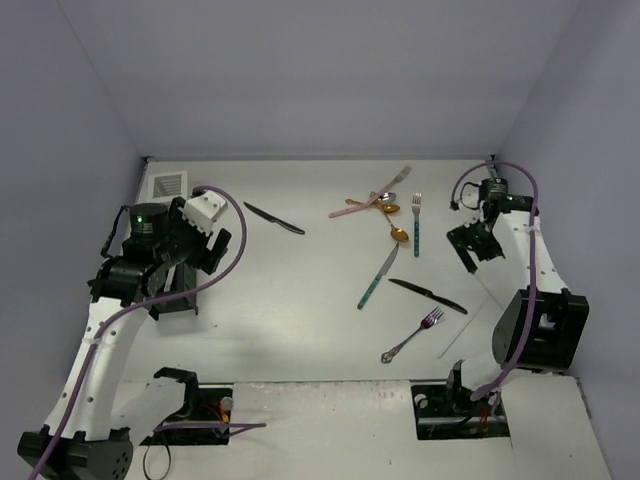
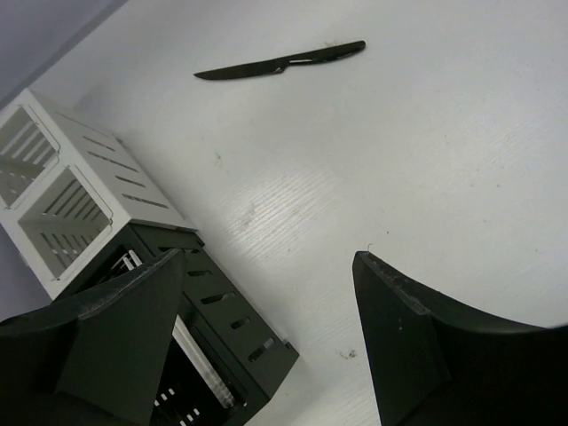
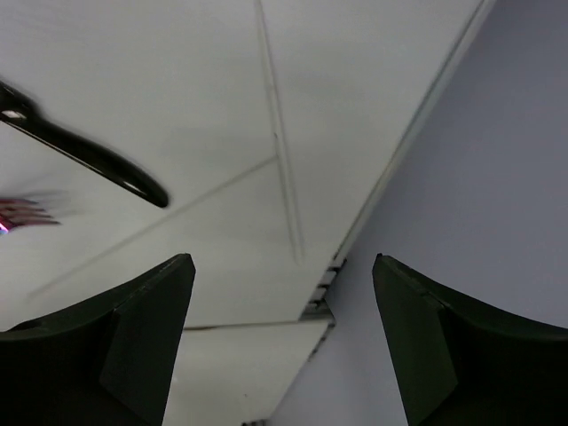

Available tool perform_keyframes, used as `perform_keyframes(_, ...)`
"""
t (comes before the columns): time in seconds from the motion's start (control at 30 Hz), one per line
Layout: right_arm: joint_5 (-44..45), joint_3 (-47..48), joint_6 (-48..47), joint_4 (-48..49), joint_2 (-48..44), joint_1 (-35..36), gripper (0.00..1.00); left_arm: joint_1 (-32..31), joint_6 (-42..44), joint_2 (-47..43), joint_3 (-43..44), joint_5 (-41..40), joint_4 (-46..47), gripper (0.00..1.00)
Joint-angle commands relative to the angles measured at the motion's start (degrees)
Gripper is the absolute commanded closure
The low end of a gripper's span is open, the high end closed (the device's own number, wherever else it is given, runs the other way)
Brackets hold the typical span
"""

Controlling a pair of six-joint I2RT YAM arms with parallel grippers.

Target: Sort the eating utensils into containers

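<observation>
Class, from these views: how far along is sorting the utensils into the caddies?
Barely begun. Done: only a pale strip shows inside the black caddy; the white caddy looks empty. In hand: nothing; left gripper and right gripper are open. Left: a black knife, teal knife, gold spoons and others lie on the table.

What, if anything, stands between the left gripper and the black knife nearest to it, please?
Nothing visible does. In the left wrist view only bare table lies between the open left gripper and the black knife. The white caddy and black caddy sit off to one side.
</observation>
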Motion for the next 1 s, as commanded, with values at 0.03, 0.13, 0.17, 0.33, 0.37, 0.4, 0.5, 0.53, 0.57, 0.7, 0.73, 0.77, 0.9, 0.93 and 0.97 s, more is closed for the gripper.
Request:
perform_keyframes(0.03, 5.9, -1.8, -15.9, -7.1, -1.7, -9.0, 0.29, -2.5, -1.3, 2.3, 4.0, -1.8, 0.0, 0.28)
perform_keyframes(0.13, 5.5, -3.6, -23.3, -7.4, 0.1, -14.0, 0.38, -4.1, -1.9, 3.3, 5.5, -2.2, -0.6, 0.28)
perform_keyframes(0.17, 4.9, -4.3, -25.2, -7.4, 0.6, -15.6, 0.41, -4.9, -2.0, 3.6, 6.0, -2.3, -0.7, 0.28)
perform_keyframes(0.33, 1.9, -6.0, -33.0, -7.3, 4.3, -19.7, 0.47, -8.1, -2.9, 4.2, 7.9, -4.3, -1.6, 0.28)
perform_keyframes(0.37, 1.2, -5.9, -33.7, -7.2, 5.6, -19.9, 0.48, -8.5, -3.3, 4.3, 8.4, -4.6, -1.9, 0.28)
perform_keyframes(0.4, 0.7, -5.6, -34.1, -7.2, 6.8, -20.1, 0.49, -8.8, -3.6, 4.4, 8.8, -4.7, -2.1, 0.28)
perform_keyframes(0.5, -1.2, -3.4, -33.8, -7.2, 10.3, -20.3, 0.53, -8.9, -4.3, 4.3, 9.3, -4.8, -2.3, 0.28)
perform_keyframes(0.53, -1.4, -2.8, -33.6, -7.1, 11.5, -20.3, 0.54, -8.9, -4.4, 4.3, 9.4, -5.0, -2.4, 0.28)
perform_keyframes(0.57, -1.7, -2.2, -33.4, -7.1, 12.6, -20.3, 0.54, -8.8, -4.4, 4.2, 9.5, -5.2, -2.4, 0.28)
perform_keyframes(0.7, -2.9, -1.6, -32.5, -6.8, 16.1, -20.3, 0.58, -8.8, -4.7, 4.6, 10.1, -5.9, -2.5, 0.28)
perform_keyframes(0.73, -3.2, -1.4, -32.1, -6.7, 16.9, -20.2, 0.59, -8.8, -4.8, 4.7, 10.2, -6.0, -2.4, 0.28)
perform_keyframes(0.77, -3.7, -1.2, -31.9, -6.6, 17.5, -20.2, 0.59, -8.8, -4.8, 4.9, 10.3, -6.0, -2.5, 0.28)
perform_keyframes(0.9, -4.4, -0.7, -30.8, -5.2, 19.6, -20.2, 0.60, -8.9, -5.0, 5.4, 10.5, -6.1, -2.4, 0.28)
perform_keyframes(0.93, -4.4, -0.6, -30.4, -4.7, 20.0, -20.1, 0.61, -8.9, -5.0, 5.5, 10.6, -6.1, -2.4, 0.28)
perform_keyframes(0.97, -4.4, -0.5, -30.2, -4.4, 20.4, -20.0, 0.61, -8.8, -4.9, 5.6, 10.6, -6.1, -2.3, 0.28)
